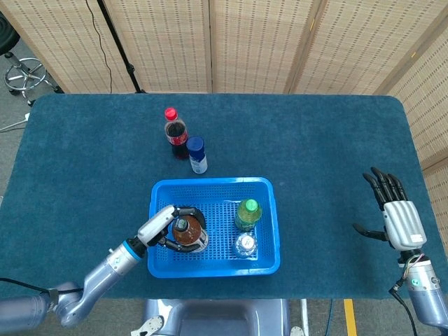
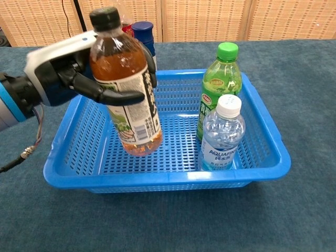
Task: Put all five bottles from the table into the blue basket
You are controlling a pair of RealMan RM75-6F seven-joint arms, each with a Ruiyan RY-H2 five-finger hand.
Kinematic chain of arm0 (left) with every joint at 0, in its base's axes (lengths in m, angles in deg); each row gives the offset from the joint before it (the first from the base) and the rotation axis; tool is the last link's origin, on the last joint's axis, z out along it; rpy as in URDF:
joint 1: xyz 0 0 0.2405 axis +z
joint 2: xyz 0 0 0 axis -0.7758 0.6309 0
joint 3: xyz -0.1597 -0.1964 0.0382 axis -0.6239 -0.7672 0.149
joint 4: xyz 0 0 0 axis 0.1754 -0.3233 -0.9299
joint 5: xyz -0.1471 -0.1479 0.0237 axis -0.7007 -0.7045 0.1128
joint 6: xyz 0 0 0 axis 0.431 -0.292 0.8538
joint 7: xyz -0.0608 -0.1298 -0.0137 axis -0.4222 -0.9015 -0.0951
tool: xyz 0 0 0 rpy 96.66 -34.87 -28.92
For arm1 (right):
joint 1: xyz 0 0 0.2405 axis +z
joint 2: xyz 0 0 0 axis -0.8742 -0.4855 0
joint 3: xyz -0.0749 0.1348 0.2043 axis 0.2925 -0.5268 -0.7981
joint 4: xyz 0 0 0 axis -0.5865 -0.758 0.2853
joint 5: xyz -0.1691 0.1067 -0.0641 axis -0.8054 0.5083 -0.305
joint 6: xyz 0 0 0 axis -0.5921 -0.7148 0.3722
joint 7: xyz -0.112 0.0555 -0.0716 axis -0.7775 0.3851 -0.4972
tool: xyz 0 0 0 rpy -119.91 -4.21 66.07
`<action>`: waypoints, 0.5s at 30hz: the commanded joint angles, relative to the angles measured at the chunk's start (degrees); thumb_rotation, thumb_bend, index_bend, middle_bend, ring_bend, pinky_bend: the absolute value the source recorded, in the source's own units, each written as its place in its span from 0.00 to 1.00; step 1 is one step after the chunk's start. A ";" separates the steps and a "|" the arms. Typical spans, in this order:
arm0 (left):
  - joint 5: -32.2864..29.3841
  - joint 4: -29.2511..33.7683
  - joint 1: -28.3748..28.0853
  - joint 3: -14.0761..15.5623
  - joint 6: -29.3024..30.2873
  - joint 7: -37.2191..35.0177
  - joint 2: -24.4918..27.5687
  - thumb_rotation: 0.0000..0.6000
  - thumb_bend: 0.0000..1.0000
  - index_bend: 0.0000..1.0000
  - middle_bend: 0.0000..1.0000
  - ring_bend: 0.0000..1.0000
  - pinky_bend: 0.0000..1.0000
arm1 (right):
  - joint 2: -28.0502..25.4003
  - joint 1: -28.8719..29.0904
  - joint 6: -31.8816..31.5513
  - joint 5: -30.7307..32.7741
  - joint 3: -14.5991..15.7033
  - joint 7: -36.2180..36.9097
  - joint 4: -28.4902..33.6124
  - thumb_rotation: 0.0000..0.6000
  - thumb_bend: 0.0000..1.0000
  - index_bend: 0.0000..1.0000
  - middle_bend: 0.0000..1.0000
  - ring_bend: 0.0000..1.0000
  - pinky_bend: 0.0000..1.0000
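left hand: the left hand [image 2: 68,79] grips the tea bottle [image 2: 127,92] around its upper body, fingers wrapped across the front; the same hand shows in the head view at [image 1: 162,225].
tea bottle: amber drink, black cap, slightly tilted, held above the left half of the blue basket [image 2: 168,178]; its base hangs over the basket floor, and whether it touches cannot be told. from above it sits inside the basket's front left part [image 1: 187,234].
red-capped bottle: stands on the table [image 1: 315,140] behind the basket, outside it [image 1: 175,131]; mostly hidden behind the tea bottle in the chest view.
blue-capped bottle: just beside the red-capped one, near the basket's back rim, on the table [image 1: 197,154]; its cap shows at [image 2: 143,29].
green bottle: upright in the right half of the basket [image 2: 223,79], green cap [image 1: 248,213].
water bottle: clear, white cap, upright just in front of the green bottle, touching or nearly so [image 2: 222,134]; also [image 1: 246,244].
right hand: the right hand [image 1: 393,217] holds nothing, fingers spread, at the table's right edge, well apart from the basket.
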 commanded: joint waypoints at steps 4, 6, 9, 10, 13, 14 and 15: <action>-1.03 -3.36 -1.44 1.11 -2.30 3.21 -3.87 1.00 0.35 0.43 0.39 0.38 0.52 | -0.13 -0.11 -0.14 0.01 -0.09 0.27 -0.05 1.00 0.00 0.00 0.00 0.00 0.00; 0.14 -3.65 -2.18 2.07 -3.18 2.39 -3.42 1.00 0.22 0.11 0.12 0.13 0.28 | -0.18 -0.13 -0.15 0.03 -0.12 0.42 -0.07 1.00 0.00 0.00 0.00 0.00 0.00; 2.85 -4.28 -3.92 3.72 -4.29 -0.18 -1.31 1.00 0.08 0.00 0.00 0.00 0.01 | -0.31 -0.21 -0.28 0.00 -0.18 0.72 -0.09 1.00 0.00 0.00 0.00 0.00 0.00; 3.03 -4.51 -3.66 3.55 -2.96 -0.62 -1.09 1.00 0.06 0.00 0.00 0.00 0.00 | -0.35 -0.22 -0.29 -0.03 -0.18 0.79 -0.10 1.00 0.00 0.00 0.00 0.00 0.00; 3.23 -4.67 -3.17 3.28 -0.77 -1.35 -0.65 1.00 0.03 0.00 0.00 0.00 0.00 | -0.38 -0.21 -0.26 -0.08 -0.17 0.93 -0.11 1.00 0.00 0.00 0.00 0.00 0.00; 3.31 -4.55 -2.96 3.10 0.24 -1.85 -0.13 1.00 0.03 0.00 0.00 0.00 0.00 | -0.40 -0.23 -0.25 -0.10 -0.15 0.96 -0.11 1.00 0.00 0.00 0.00 0.00 0.00; 3.43 -4.38 -2.75 2.90 1.29 -2.40 0.55 1.00 0.03 0.00 0.00 0.00 0.00 | -0.42 -0.26 -0.27 -0.11 -0.15 0.96 -0.10 1.00 0.00 0.00 0.00 0.00 0.00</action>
